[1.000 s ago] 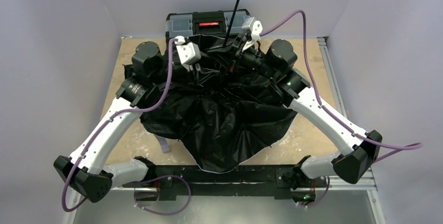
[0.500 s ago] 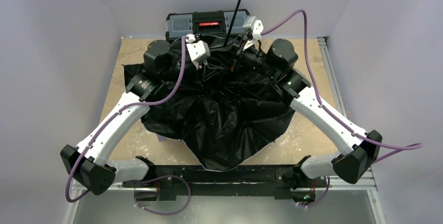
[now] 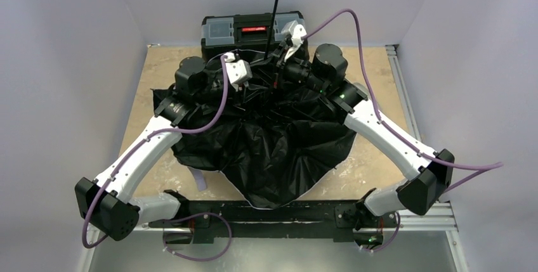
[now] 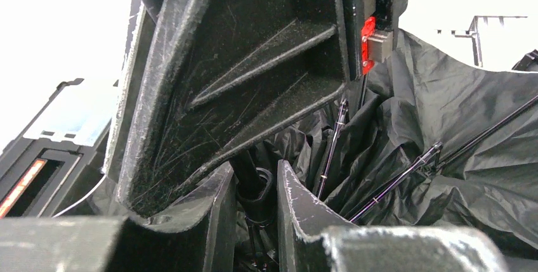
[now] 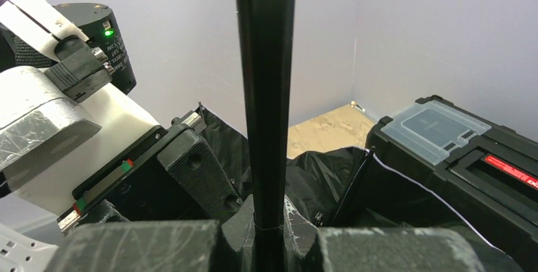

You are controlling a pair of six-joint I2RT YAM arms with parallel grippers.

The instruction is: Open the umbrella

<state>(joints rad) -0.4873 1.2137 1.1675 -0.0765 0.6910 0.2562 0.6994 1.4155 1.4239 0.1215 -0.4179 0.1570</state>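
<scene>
Black umbrella fabric lies crumpled mid-scene, its shaft rising at the far side. Right gripper fingers clamp the shaft. Left gripper fingers, narrowly apart, pinch a black umbrella part just left.

A scuffed tan tabletop bears a crumpled black umbrella at centre, with a black toolbox at its far edge.
</scene>
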